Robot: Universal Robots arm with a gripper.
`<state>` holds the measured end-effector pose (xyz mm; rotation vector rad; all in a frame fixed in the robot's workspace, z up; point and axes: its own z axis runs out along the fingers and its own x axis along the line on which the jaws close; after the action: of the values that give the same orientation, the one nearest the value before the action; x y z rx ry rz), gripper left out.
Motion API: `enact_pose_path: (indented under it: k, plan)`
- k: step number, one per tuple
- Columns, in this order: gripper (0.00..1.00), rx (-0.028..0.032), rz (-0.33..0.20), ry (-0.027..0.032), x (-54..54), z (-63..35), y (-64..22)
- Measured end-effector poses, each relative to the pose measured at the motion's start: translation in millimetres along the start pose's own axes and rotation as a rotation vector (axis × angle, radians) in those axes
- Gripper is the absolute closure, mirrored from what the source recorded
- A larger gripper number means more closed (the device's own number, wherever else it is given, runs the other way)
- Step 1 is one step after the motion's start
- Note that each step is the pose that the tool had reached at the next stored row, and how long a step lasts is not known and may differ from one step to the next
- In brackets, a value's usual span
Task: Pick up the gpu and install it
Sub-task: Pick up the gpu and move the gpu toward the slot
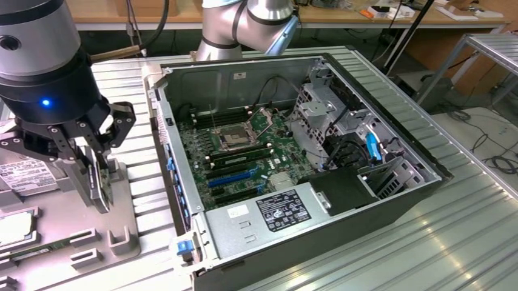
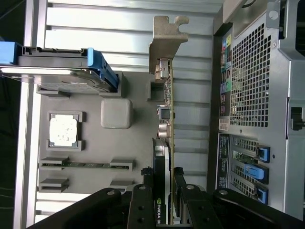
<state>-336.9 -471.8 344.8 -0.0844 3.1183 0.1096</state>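
Pinching the gpu point(image 1: 99, 185) edge-on in the hand point(image 1: 91, 160), clamped hard on both flat faces. Holding it upright, blade-thin, over at the exterior view's left, right above the grey tray point(image 1: 130, 209) on the ribbed metal surface point(image 1: 453, 242). Can't tell whether lifted clear of the tray or touching it at the lower edge.

Down the wrist view now: catching the silver end bracket point(image 2: 167, 38) at the card's far end, well away from the black fingers point(image 2: 142, 205), with the thin greenish board edge running straight back between them.

Elsewhere on that tray, well apart from the card: a silver hard drive point(image 1: 24, 176) with its white label, a narrow green memory stick point(image 1: 45, 247) in its clips, a square processor chip point(image 2: 63, 131) in its own pocket.

Just beside the tray, toward the exterior view's right: the open computer case point(image 1: 340, 242), lying on its side. Inside, in plain sight, the motherboard point(image 1: 242, 151) with its blue expansion slots point(image 1: 230, 177).
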Motion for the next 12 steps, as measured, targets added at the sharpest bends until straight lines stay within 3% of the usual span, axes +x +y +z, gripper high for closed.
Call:
enact_pose_path:
  k: [12]
  plan:
    - [0.73, 0.0, 0.0, 0.0, 0.0, -1.8, 0.1]
